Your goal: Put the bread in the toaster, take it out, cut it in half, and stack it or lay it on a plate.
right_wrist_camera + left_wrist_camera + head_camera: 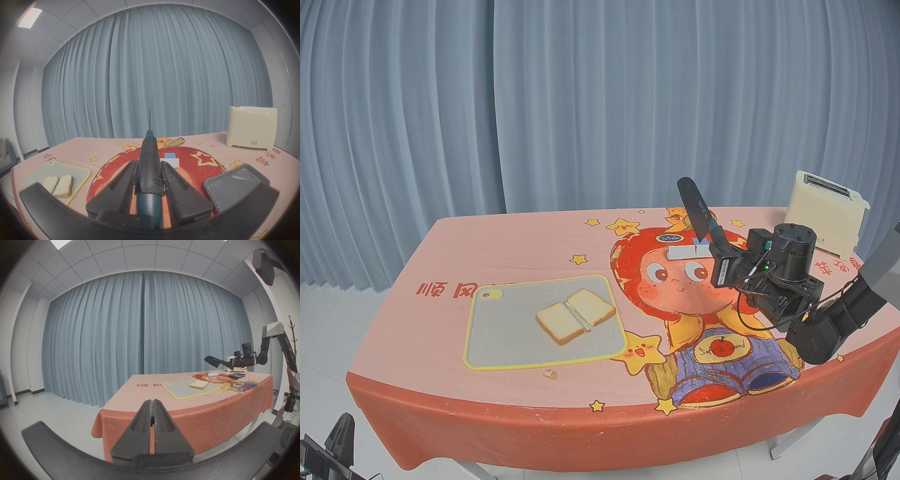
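Right gripper clamped on the knife handle, blade tilted up over the table's right half. Two bread halves lie side by side on the cutting board, well to the knife's left. Right wrist view picks up a dark tray just beside that gripper, toaster beyond. Left gripper, fingers pressed together on nothing, hangs off the table's left front corner.

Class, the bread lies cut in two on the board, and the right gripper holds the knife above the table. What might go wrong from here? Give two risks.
1. The knife, blade raised in the right gripper, has yet to be set down; it may strike the grey tray near it.
2. The bread halves lie edge to edge on the cutting board, so lifting one may drag the other.
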{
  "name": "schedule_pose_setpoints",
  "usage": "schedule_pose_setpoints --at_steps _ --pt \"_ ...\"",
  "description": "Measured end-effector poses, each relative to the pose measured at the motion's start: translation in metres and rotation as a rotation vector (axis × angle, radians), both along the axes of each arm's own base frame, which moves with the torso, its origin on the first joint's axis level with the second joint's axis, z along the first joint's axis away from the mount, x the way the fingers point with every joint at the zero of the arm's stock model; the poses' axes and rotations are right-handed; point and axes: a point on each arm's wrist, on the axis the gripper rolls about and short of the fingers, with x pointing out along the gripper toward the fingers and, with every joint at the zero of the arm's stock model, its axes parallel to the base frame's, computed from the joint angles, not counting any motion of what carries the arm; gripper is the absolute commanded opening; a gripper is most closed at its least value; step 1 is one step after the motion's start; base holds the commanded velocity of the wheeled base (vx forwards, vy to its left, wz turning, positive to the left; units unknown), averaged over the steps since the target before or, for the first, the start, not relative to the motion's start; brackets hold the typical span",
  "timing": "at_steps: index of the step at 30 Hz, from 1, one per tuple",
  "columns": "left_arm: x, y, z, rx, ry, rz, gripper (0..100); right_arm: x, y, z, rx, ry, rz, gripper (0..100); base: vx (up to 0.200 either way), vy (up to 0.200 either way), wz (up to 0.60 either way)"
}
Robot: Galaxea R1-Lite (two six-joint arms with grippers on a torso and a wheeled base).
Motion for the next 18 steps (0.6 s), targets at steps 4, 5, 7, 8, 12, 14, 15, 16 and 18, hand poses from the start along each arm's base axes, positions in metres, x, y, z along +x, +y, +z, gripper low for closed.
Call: schedule_pose_setpoints --at_steps 4,5,7,8,12,14,15,16,18 --pt "0.0000 0.0000 0.0000 0.000 0.000 0.000 0 -0.0003 0.0001 -0.0006 -0.001 0.002 0.000 0 0.000 0.000 0.00" --pt "0.0000 0.0000 0.0000 0.000 0.000 0.000 0 -0.0003 0.0001 -0.0007 -0.001 0.003 0.000 0 0.000 0.000 0.00" --pt "0.0000 0.0000 0.0000 0.000 0.000 0.000 0 -0.0002 0.0001 -0.0008 -0.002 0.003 0.000 0 0.000 0.000 0.00" --pt "0.0000 0.0000 0.0000 0.000 0.000 0.000 0 -0.0002 0.0002 -0.0010 -0.002 0.003 0.000 0 0.000 0.000 0.00" --pt "0.0000 0.0000 0.0000 0.000 0.000 0.000 0 0.0001 -0.0004 -0.0010 -0.001 0.004 0.001 0 0.000 0.000 0.00" --pt "0.0000 0.0000 0.0000 0.000 0.000 -0.001 0 0.0002 -0.0006 -0.0014 -0.002 0.006 0.001 0 0.000 0.000 0.00" --pt "0.0000 0.0000 0.0000 0.000 0.000 -0.001 0 0.0004 -0.0007 -0.0016 -0.002 0.006 0.001 0 0.000 0.000 0.00" --pt "0.0000 0.0000 0.0000 0.000 0.000 0.000 0 0.0005 -0.0006 -0.0020 -0.003 0.007 0.001 0 0.000 0.000 0.00" --pt "0.0000 0.0000 0.0000 0.000 0.000 0.000 0 0.0012 -0.0009 -0.0032 -0.004 0.010 0.000 0 0.000 0.000 0.00"
